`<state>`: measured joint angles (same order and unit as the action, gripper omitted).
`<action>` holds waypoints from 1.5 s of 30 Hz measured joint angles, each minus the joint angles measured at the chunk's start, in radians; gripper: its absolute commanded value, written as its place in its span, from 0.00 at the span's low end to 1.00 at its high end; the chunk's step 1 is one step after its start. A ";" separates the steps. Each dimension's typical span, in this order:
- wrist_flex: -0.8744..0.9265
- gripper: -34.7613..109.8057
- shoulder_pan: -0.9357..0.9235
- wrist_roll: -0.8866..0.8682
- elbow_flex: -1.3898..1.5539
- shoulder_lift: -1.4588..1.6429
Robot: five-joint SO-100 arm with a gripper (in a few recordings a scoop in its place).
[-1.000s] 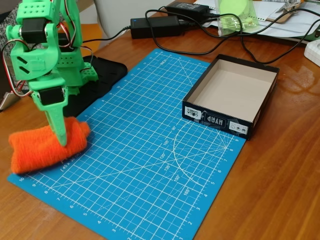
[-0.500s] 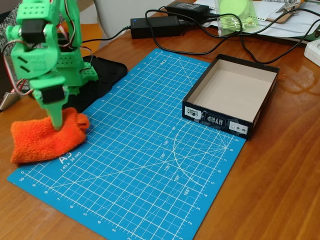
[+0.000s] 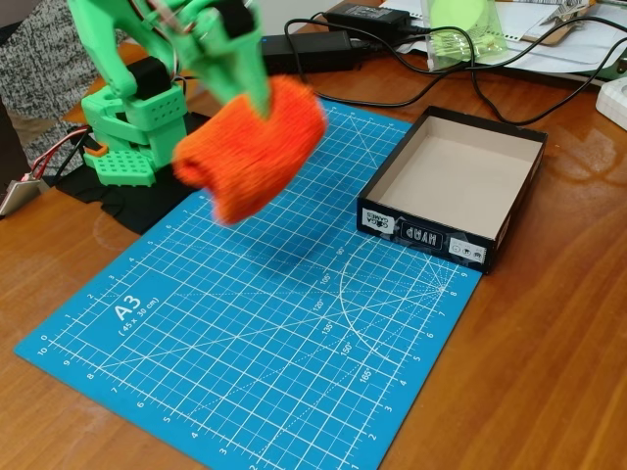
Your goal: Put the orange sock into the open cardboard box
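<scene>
- Fixed view: one wooden table (image 3: 549,372) carries one blue cutting mat (image 3: 265,323), marked A3 and gridded in white.
- One green arm (image 3: 137,108) stands on a black base at the mat's far left corner.
- One open cardboard box (image 3: 431,238) sits at the mat's right edge, half on the mat; black outside, white labels on the near wall, plain beige inside, nothing in it.
- One orange sock (image 3: 250,157), a thick fluffy bright orange bundle, slightly blurred, hangs in the air above the mat's far part, left of the box and well apart from it, its shadow on the mat beneath.
- One gripper (image 3: 257,98), green, is clamped on the sock's upper side; one finger presses into the pile.
- Two black power bricks (image 3: 304,49) with cables lie beyond the mat.
</scene>
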<state>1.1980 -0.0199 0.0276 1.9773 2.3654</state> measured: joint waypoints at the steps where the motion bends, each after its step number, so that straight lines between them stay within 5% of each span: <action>1: -0.026 0.24 0.032 -0.009 0.000 -0.008; 11: -0.344 0.24 0.233 -0.114 -0.009 -0.230; 22: -0.468 0.24 0.413 -0.192 -0.067 -0.489; 31: -0.453 0.32 0.407 -0.222 -0.098 -0.518; 40: -0.502 0.54 0.354 -0.170 -0.097 -0.515; 45: -0.508 0.55 0.345 -0.135 -0.060 -0.497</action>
<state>0.6903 0.3252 -0.1074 1.9175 1.8684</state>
